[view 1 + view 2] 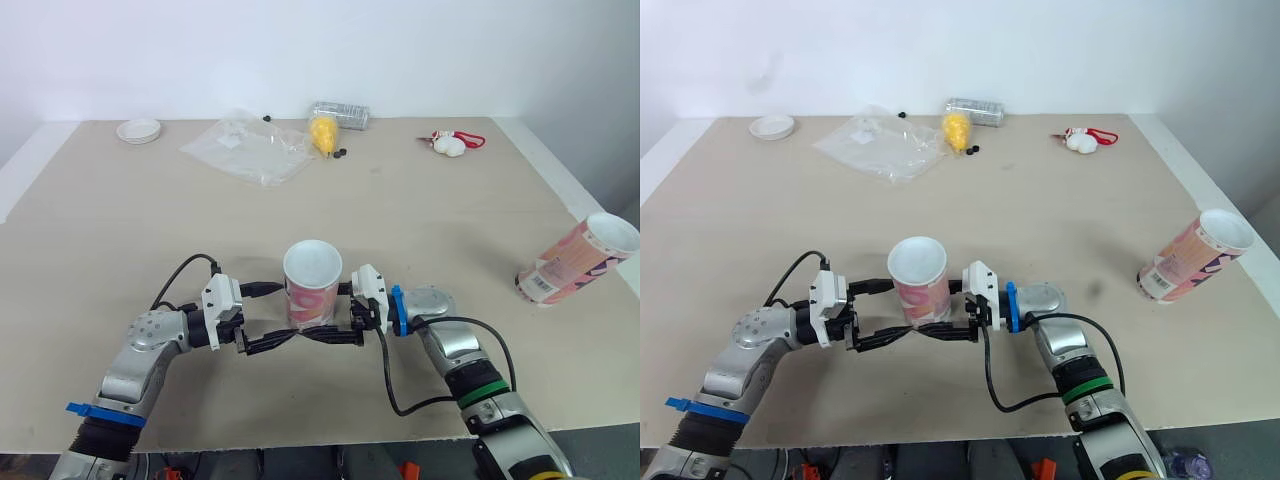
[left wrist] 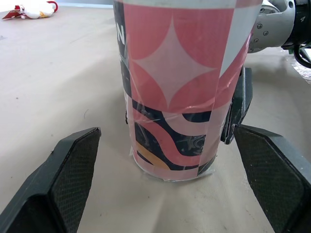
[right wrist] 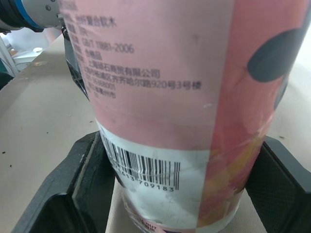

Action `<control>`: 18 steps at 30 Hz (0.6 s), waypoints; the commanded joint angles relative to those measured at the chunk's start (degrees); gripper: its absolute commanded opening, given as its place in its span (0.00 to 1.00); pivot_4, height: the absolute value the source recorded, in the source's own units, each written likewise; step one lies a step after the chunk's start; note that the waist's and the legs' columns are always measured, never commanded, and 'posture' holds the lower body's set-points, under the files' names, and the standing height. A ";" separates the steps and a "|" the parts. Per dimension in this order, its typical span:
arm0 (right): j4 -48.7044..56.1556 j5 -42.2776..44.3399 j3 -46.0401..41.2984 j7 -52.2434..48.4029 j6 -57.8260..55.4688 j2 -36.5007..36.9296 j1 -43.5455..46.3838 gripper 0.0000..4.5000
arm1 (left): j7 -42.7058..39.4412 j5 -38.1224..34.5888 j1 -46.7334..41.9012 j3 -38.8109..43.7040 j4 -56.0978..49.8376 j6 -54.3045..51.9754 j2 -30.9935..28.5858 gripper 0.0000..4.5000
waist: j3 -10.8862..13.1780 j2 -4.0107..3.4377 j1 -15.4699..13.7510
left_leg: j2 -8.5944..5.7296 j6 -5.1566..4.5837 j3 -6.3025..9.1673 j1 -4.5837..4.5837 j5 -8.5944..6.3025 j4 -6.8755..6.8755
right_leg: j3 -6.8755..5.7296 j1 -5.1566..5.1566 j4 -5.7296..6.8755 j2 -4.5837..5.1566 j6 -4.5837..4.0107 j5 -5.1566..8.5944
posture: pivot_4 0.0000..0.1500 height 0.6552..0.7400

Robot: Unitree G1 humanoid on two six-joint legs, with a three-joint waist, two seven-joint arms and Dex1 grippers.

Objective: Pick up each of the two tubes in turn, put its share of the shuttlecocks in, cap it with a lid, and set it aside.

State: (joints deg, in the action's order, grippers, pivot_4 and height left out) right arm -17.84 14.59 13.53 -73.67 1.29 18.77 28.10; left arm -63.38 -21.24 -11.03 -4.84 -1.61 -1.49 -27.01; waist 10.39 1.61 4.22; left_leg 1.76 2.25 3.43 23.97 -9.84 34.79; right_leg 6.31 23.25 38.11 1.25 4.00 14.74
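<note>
A pink patterned tube [image 1: 312, 285] stands upright with its top open at the front middle of the table. My right gripper [image 1: 332, 312] reaches in from the right and is shut on the tube's lower part; its fingers [image 3: 73, 189] press against both sides of the tube [image 3: 160, 97]. My left gripper [image 1: 288, 314] comes in from the left and is open. Its fingers [image 2: 73, 165] flank the tube [image 2: 180, 87] with a gap on each side. A second tube [image 1: 575, 258] stands upright at the right edge. Yellow shuttlecocks [image 1: 322, 132] lie at the back.
A white lid [image 1: 138, 130] rests at the back left. A crumpled clear plastic bag [image 1: 250, 150] and a clear container [image 1: 340, 112] lie at the back middle. A white and red object [image 1: 452, 142] sits at the back right.
</note>
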 commanded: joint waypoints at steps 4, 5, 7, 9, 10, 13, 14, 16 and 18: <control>8.09 3.44 -2.51 2.58 -4.14 0.71 -2.02 0.86 | -0.34 0.10 -1.02 -0.27 -0.47 1.50 0.09 1.00 | 0.00 0.00 -0.02 | 0.00 0.00 0.01 0.01 0.00 0.00 | 0.00 0.00 0.00 0.00 0.00 0.00 | 1.00 1.00; 8.64 3.46 -2.78 3.06 -4.36 0.87 -2.29 0.86 | -0.33 0.14 -1.04 -0.30 -0.43 1.55 0.10 1.00 | 0.00 0.00 -0.02 | -0.01 0.00 0.01 0.01 0.00 0.00 | 0.00 0.00 0.00 0.00 0.01 0.00 | 1.00 1.00; 9.92 3.61 -4.24 5.21 -5.27 1.43 -2.84 0.86 | -0.27 0.25 -1.31 -0.38 -0.20 1.62 0.18 1.00 | 0.00 0.00 -0.02 | -0.01 0.00 0.01 0.01 0.00 0.01 | 0.00 0.00 0.00 0.00 0.01 0.00 | 1.00 1.00; 11.42 3.91 -7.35 9.57 -6.93 2.19 -3.74 0.86 | -0.10 0.21 -1.89 -0.50 -0.27 1.33 0.44 1.00 | 0.00 0.00 -0.03 | -0.01 0.00 0.01 0.01 0.00 0.03 | 0.00 0.00 0.01 0.00 0.02 -0.02 | 1.00 1.00; 12.07 4.01 -9.24 12.07 -7.68 2.64 -4.45 0.86 | -0.03 0.02 -2.25 -0.63 -0.51 0.92 0.63 1.00 | 0.00 0.00 -0.05 | -0.01 0.00 0.01 0.01 0.00 0.03 | 0.00 0.00 0.01 0.00 0.02 -0.02 | 1.00 1.00; 13.59 3.77 -13.50 18.56 -9.06 3.31 -6.59 0.86 | -0.53 -0.36 -2.74 -0.99 -0.96 0.51 0.67 1.00 | 0.00 0.01 -0.20 | -0.03 0.00 0.02 0.04 0.01 0.07 | 0.00 -0.02 0.00 0.01 0.05 -0.02 | 1.00 1.00; 14.32 4.37 -15.46 20.93 -9.87 3.26 -7.43 0.86 | -0.66 -0.45 -2.98 -1.09 -0.95 0.29 0.64 1.00 | 0.00 0.01 -0.22 | -0.03 0.00 0.02 0.05 0.01 0.08 | 0.01 -0.02 0.00 0.02 0.06 -0.02 | 1.00 1.00; 16.20 5.09 -18.75 25.41 -11.69 3.31 -9.16 0.86 | -1.03 -0.57 -3.40 -1.22 -0.77 0.07 0.55 1.00 | 0.00 0.00 -0.27 | -0.04 0.00 0.02 0.06 0.00 0.07 | 0.01 -0.02 0.00 0.01 0.06 -0.01 | 1.00 1.00; 18.38 3.75 -21.65 30.18 -11.47 3.78 -11.82 0.86 | -1.42 -0.62 -3.94 -1.48 -0.55 -0.21 0.60 1.00 | 0.00 0.00 -0.29 | -0.04 0.00 0.02 0.08 0.00 0.07 | 0.02 0.00 0.00 0.01 0.06 -0.01 | 1.00 1.00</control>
State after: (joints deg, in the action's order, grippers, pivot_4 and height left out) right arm -3.48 17.83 -5.00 -47.33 -10.40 21.76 17.02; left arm -64.34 -20.94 -14.24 -6.56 -1.02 -1.71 -26.22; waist 10.39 1.62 3.92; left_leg 1.72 2.24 3.45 24.05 -9.84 34.86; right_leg 6.33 23.25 38.11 1.26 4.06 14.74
